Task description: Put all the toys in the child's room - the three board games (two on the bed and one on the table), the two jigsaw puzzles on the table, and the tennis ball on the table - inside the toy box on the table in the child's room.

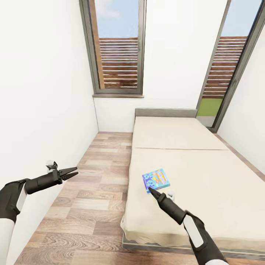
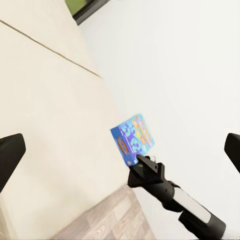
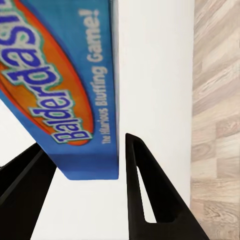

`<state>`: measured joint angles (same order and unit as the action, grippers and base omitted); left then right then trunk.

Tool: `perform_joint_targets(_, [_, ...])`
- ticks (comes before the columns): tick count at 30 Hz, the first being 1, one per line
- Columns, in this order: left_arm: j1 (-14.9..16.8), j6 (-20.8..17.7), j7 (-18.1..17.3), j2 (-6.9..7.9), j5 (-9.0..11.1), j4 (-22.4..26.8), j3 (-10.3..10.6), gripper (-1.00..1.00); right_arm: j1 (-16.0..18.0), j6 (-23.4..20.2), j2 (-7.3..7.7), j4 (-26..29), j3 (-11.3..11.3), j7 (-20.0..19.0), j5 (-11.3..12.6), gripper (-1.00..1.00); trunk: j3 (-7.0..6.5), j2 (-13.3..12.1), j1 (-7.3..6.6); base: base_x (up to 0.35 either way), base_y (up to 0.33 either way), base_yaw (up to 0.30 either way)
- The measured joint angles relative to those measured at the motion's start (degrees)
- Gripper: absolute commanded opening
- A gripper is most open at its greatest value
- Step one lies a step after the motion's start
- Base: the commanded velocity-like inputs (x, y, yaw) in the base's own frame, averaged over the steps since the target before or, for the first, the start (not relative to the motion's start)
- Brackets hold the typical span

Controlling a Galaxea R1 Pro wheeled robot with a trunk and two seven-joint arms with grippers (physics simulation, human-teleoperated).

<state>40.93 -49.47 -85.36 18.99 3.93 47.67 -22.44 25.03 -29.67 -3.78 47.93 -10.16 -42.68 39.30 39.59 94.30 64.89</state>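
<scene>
A light blue board game [image 1: 156, 179] printed "Balderdash" is held up above the cream bed [image 1: 209, 173]. My right gripper [image 1: 150, 190] holds the box by its near corner. In the right wrist view that corner of the board game [image 3: 65, 85] sits between the two black fingers [image 3: 142, 195]. My left gripper [image 1: 75, 171] hangs open and empty over the wood floor, left of the bed. The left wrist view looks across at the board game [image 2: 134, 140] and the right gripper [image 2: 146, 164].
The bed fills the right half of the room, with a grey headboard [image 1: 165, 112] against the far wall. A strip of wood-plank floor [image 1: 92, 191] runs between the bed and the white left wall. A window [image 1: 117, 48] and a glass door [image 1: 228, 73] are at the back.
</scene>
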Motion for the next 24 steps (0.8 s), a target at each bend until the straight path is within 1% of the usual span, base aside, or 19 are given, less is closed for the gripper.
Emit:
perform_joint_targets(2, [0.0, -0.1, 0.0, 0.04, 0.0, 0.0, -0.1, 1.00, 1.5, -0.4, 0.00, 0.1, 0.2, 0.7, 0.0, -1.00, -0.36, -0.8, -0.44, 0.000, 0.000, 0.000])
perform_joint_targets(5, [0.0, -0.1, 0.1, 0.06, 0.0, 0.0, -0.2, 1.00, 2.7, -0.6, 0.17, 0.2, 0.3, 1.0, -0.1, -1.00, -0.89, -2.0, -1.10, 0.000, 0.000, 0.000])
perform_joint_targets(8, [0.0, -0.1, 0.2, 0.05, 0.0, 0.0, -0.3, 1.00, 3.1, -0.7, 0.43, 0.1, 0.3, 1.0, 0.1, -1.00, -1.43, -3.2, -1.76, 0.000, 0.000, 0.000])
perform_joint_targets(14, [0.0, -0.1, 0.3, 0.01, -0.1, 0.0, -0.3, 1.00, 2.9, -0.4, 0.80, 0.2, -0.2, -1.6, 0.2, -1.00, -2.51, -5.6, -3.08, 0.000, 0.000, 0.000])
perform_joint_targets(17, [0.0, -0.1, 0.7, 0.05, -0.1, 0.0, -0.4, 1.00, 2.7, -0.2, 1.64, 0.2, -0.3, -2.0, 0.2, -1.00, -3.04, -6.8, -3.73, 0.000, 0.000, 0.000])
perform_joint_targets(19, [0.0, -0.1, 1.2, 0.06, -0.1, 0.0, -0.4, 1.00, 2.6, -0.2, 2.62, 0.2, -0.4, -2.4, 0.5, -1.00, -3.40, -7.6, -4.17, 0.000, 0.000, 0.000])
perform_joint_targets(20, [0.0, -0.1, 1.5, 0.07, -0.1, 0.0, -0.4, 1.00, 2.6, -0.3, 3.28, 0.3, -0.7, -3.1, 0.9, -1.00, -3.58, -8.0, -4.39, 0.000, 0.000, 0.000])
perform_joint_targets(21, [0.0, -0.1, 1.9, 0.04, 0.0, 0.0, -0.4, 1.00, 2.5, -0.5, 4.25, 0.3, -1.8, -5.3, 1.5, -1.00, -3.76, -8.4, -4.61, 0.000, 0.000, 0.000])
perform_joint_targets(24, [0.1, -0.1, 2.1, 0.01, 0.0, 0.0, -0.4, 1.00, 2.5, -0.6, 4.65, 0.3, -2.4, -6.8, 1.4, -1.00, -4.30, -9.6, -5.27, 0.000, 0.000, 0.000])
